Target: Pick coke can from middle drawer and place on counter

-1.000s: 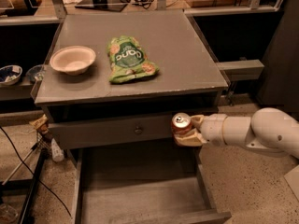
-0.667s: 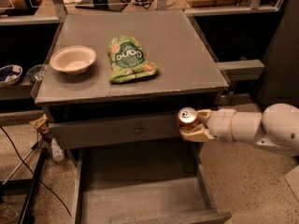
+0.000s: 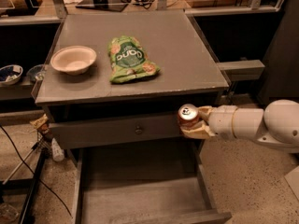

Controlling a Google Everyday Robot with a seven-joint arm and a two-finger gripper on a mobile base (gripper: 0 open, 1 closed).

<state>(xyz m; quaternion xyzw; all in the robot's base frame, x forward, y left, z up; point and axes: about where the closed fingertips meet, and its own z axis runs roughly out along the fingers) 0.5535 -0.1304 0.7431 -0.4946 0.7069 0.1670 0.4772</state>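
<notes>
My gripper [image 3: 192,121] comes in from the right on a white arm and is shut on the coke can [image 3: 187,114], a small red can with a silver top. It holds the can upright in the air, just below the counter's front right edge and in front of the closed drawer front. The middle drawer [image 3: 140,190] is pulled out below, with a bare grey floor. The counter [image 3: 182,50] is the large grey cabinet top above and to the left of the can.
A green snack bag [image 3: 128,59] lies mid-counter and a white bowl [image 3: 73,59] sits at its left. A closed drawer front with a round knob [image 3: 138,130] is left of the can. Cables and clutter lie on the floor at left.
The gripper has lifted the can a little higher and moved it slightly right, closer to the counter's front right corner.
</notes>
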